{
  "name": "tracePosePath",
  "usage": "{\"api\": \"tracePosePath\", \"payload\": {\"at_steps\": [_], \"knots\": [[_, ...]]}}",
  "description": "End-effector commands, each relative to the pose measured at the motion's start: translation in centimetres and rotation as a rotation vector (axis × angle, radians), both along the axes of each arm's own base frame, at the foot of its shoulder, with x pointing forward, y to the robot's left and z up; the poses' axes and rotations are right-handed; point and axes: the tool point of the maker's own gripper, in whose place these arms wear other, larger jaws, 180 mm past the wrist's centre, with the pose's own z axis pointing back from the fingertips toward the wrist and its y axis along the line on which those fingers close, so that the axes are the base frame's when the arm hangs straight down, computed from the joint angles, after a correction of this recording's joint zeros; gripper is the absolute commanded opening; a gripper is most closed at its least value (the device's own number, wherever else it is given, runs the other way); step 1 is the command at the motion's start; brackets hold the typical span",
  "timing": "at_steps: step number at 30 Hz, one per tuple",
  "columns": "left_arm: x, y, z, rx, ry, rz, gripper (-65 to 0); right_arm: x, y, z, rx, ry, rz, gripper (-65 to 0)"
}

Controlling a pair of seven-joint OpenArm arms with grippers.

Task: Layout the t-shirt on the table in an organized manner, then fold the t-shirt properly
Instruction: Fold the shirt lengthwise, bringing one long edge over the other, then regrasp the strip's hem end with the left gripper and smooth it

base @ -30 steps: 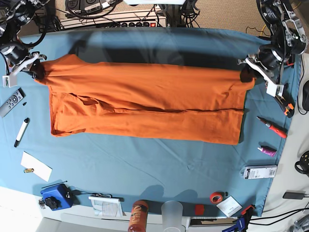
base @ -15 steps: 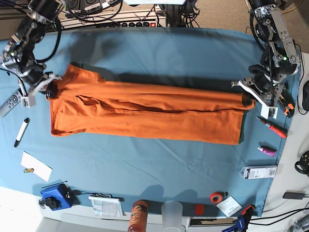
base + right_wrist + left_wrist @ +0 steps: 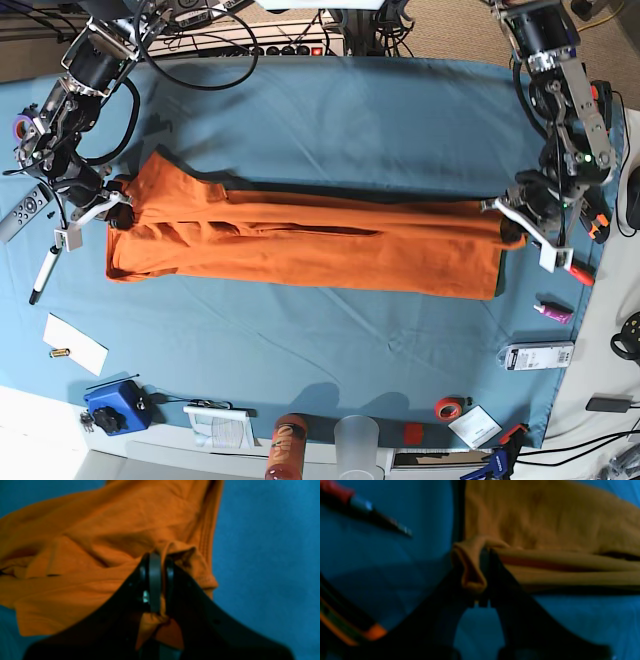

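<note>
The orange t-shirt (image 3: 300, 245) lies folded into a long band across the teal table (image 3: 330, 110). My left gripper (image 3: 513, 225) is shut on the shirt's corner at the band's right end; the left wrist view shows its dark fingers (image 3: 495, 565) pinching a fold of orange t-shirt (image 3: 545, 525). At the band's left end my right gripper (image 3: 115, 207) is shut on bunched cloth. In the right wrist view the t-shirt (image 3: 100, 537) is squeezed between the fingertips (image 3: 155, 575) and a tuft hangs below them. Both held edges are still held well above the table.
A remote (image 3: 22, 212) and a marker (image 3: 44, 274) lie left of the shirt. A red-handled tool (image 3: 578, 271), a small pink bottle (image 3: 552, 311) and a white box (image 3: 537, 355) lie at the right. A blue box (image 3: 115, 405), an orange-capped bottle (image 3: 288, 445) and a cup (image 3: 356, 442) line the front edge.
Both grippers have carried the shirt's far edge toward the front of the table, folding it over onto the near half. The band is now narrower. Both grips stayed shut.
</note>
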Motion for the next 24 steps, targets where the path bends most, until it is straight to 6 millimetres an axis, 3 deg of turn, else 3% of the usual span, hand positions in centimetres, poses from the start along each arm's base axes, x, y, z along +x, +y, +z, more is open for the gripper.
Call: {"api": "tracePosePath", "payload": {"at_steps": [1,10,13,15,19,24], "knots": [[1.3,0.5,1.9,0.014,-0.067,0.007,-65.0,1.3,-1.1,2.0,-0.021,-0.072,-0.017,-65.0],[2.9,0.4,3.0,0.007,-0.156,-0.008,-65.0,1.8,-1.9,2.3,-0.066,-0.096,-0.033,-65.0],[2.9,-0.2,2.3,-0.004,-0.154,-0.049,-47.5,1.8,-1.9,2.3,-0.065,-0.090,-0.031,-65.0],[2.9,-0.2,2.2,-0.005,-0.150,-0.048,-39.1,1.7,-1.7,2.2,-0.054,-0.084,-0.027,-65.0],[3.1,0.4,2.2,-0.015,-0.140,0.002,-37.4,2.0,-1.2,2.7,-0.014,-0.108,-0.024,-53.2],[2.9,0.1,3.4,-0.016,-0.112,-0.007,-37.4,2.6,-0.9,4.8,0.062,-0.186,-0.024,-52.9]]}}
